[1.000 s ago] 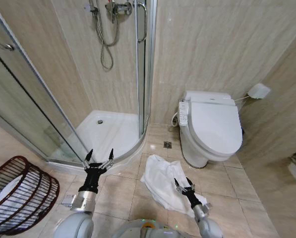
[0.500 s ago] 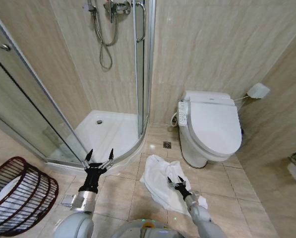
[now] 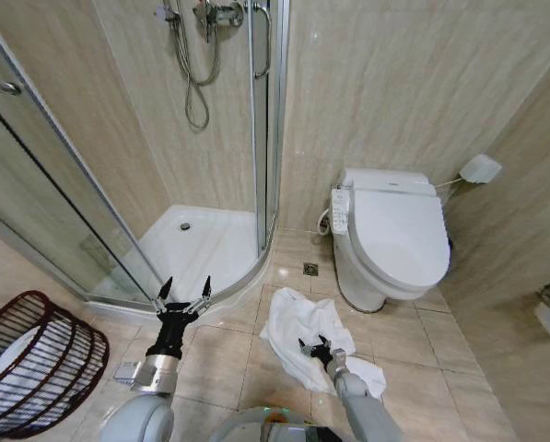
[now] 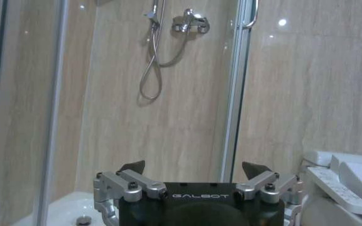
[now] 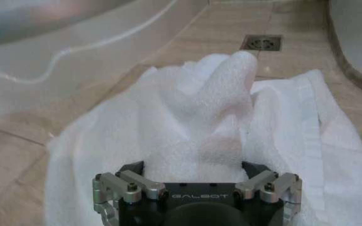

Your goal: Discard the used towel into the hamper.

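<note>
A crumpled white towel (image 3: 302, 331) lies on the tile floor between the shower base and the toilet. My right gripper (image 3: 316, 349) hangs low over its middle, open; in the right wrist view the towel (image 5: 212, 108) bunches up between the spread fingers (image 5: 134, 168) of that gripper (image 5: 193, 165). The hamper (image 3: 35, 368), a dark red-brown wire basket with something white inside, stands at the lower left. My left gripper (image 3: 184, 293) is held up, open and empty, in front of the shower's curved edge, and it also appears in the left wrist view (image 4: 193, 168).
A glass shower cabin (image 3: 164, 184) fills the left and middle, with its white base (image 3: 196, 244) on the floor. A white toilet (image 3: 394, 235) stands to the right, a floor drain (image 3: 311, 269) beside it. A paper holder (image 3: 482, 168) hangs on the right wall.
My right gripper has moved left and forward, down onto the middle of the towel. The left arm and the hamper have stayed where they were.
</note>
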Tool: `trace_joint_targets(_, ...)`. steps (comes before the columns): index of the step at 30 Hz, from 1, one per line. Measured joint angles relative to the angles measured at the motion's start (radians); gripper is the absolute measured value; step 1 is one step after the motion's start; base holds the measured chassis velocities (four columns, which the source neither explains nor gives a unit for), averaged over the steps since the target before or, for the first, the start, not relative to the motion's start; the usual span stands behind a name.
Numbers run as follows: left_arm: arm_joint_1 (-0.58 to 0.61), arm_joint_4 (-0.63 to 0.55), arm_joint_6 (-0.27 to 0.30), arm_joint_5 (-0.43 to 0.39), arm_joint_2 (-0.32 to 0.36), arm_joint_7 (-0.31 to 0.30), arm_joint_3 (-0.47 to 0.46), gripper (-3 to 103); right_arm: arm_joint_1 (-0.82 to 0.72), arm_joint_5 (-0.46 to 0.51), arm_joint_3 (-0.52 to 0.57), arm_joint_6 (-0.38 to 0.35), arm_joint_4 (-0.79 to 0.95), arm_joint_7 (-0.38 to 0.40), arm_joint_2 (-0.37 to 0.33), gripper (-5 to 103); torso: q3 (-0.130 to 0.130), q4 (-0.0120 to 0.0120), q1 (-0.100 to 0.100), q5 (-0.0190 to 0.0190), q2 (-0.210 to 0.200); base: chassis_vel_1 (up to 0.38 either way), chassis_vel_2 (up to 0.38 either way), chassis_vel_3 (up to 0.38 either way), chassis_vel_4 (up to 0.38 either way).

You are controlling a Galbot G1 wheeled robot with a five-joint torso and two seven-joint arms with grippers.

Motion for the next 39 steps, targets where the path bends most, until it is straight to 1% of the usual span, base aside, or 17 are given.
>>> trace_joint_targets(1,0.000,0.000,0.000,0.000,0.000,0.000,0.000,100,0.002,-0.008,0.002,-0.003,-0.001,0.006,-0.001,103,0.000,0.0000,0.000,0.0000,0.000,0.000,0.000,0.000,0.000)
trace_joint_targets(4,0.000,0.000,0.000,0.000,0.000,0.000,0.000,100,0.002,-0.014,0.002,-0.007,0.002,0.019,-0.008,94,0.000,0.0000,0.000,0.0001,0.000,0.000,0.000,0.000,0.000)
trace_joint_targets(7,0.000,0.000,0.000,0.000,0.000,0.000,0.000,100,0.001,-0.015,0.000,-0.001,0.006,0.025,-0.014,78,0.000,0.0000,0.000,0.0000,0.000,0.000,0.000,0.000,0.000)
trace_joint_targets(10,0.000,0.000,0.000,0.000,0.000,0.000,0.000,100,0.000,-0.017,-0.002,0.024,-0.004,0.022,-0.019,73,0.000,0.0000,0.000,0.0001,0.000,0.000,0.000,0.000,0.000)
trace_joint_targets(12,0.000,0.000,0.000,0.000,0.000,0.000,0.000,100,-0.002,-0.028,-0.001,0.057,-0.020,0.015,-0.025,62,0.000,-0.0001,0.000,0.0001,0.000,0.000,0.000,0.000,0.000)
trace_joint_targets(13,0.000,0.000,0.000,0.000,0.000,0.000,0.000,100,-0.002,-0.028,-0.001,0.057,-0.020,0.015,-0.025,62,0.000,-0.0001,0.000,0.0001,0.000,0.000,0.000,0.000,0.000)
trace_joint_targets(14,0.000,0.000,0.000,0.000,0.000,0.000,0.000,100,-0.003,-0.032,0.003,0.071,-0.027,0.004,-0.027,57,0.000,-0.0001,0.000,0.0000,0.000,0.000,0.000,0.000,0.000)
trace_joint_targets(16,0.000,0.000,0.000,0.000,0.000,0.000,0.000,100,-0.006,-0.087,0.029,0.111,-0.037,-0.028,-0.027,46,0.000,-0.0001,0.000,0.0001,0.000,0.000,0.000,0.000,0.000)
trace_joint_targets(17,0.000,0.000,0.000,0.000,0.000,0.000,0.000,100,-0.006,-0.087,0.029,0.111,-0.037,-0.028,-0.027,46,0.000,-0.0001,0.000,0.0001,0.000,0.000,0.000,0.000,0.000)
trace_joint_targets(20,0.000,0.000,0.000,0.000,0.000,0.000,0.000,100,-0.020,-0.123,0.043,0.111,-0.007,-0.030,-0.028,30,0.000,-0.0001,0.000,0.0001,0.000,0.000,0.000,0.000,0.000)
trace_joint_targets(21,0.000,0.000,0.000,0.000,0.000,0.000,0.000,100,-0.020,-0.123,0.043,0.111,-0.007,-0.030,-0.028,30,0.000,-0.0001,0.000,0.0001,0.000,0.000,0.000,0.000,0.000)
trace_joint_targets(23,0.000,0.000,0.000,0.000,0.000,0.000,0.000,100,-0.026,-0.114,0.049,0.099,0.009,-0.022,-0.025,20,0.000,-0.0001,0.000,-0.0001,0.000,0.000,0.000,0.000,0.000)
trace_joint_targets(25,0.000,0.000,0.000,0.000,0.000,0.000,0.000,100,-0.028,-0.105,0.051,0.098,0.011,-0.020,-0.023,20,0.000,-0.0001,0.000,0.0000,0.000,0.000,0.000,0.000,0.000)
trace_joint_targets(29,0.000,0.000,0.000,0.000,0.000,0.000,0.000,100,-0.035,-0.069,0.053,0.100,0.026,-0.008,-0.017,13,0.001,-0.0001,0.000,0.0001,0.000,0.000,0.000,0.000,0.000)
trace_joint_targets(33,0.000,0.000,0.000,0.000,0.000,0.000,0.000,100,-0.051,-0.032,0.054,0.105,0.066,0.007,-0.018,13,0.001,-0.0001,0.000,0.0001,0.000,0.000,0.000,0.000,0.000)
trace_joint_targets(37,0.000,0.000,0.000,0.000,0.000,0.000,0.000,100,-0.091,-0.012,0.065,0.115,0.157,0.028,-0.028,13,0.001,-0.0001,0.000,0.0000,0.000,0.000,0.000,0.000,0.000)
trace_joint_targets(39,0.000,0.000,0.000,0.000,0.000,0.000,0.000,100,-0.136,0.005,0.069,0.117,0.258,0.046,-0.044,13,0.001,-0.0001,0.000,0.0001,0.001,0.000,0.000,0.000,0.000)
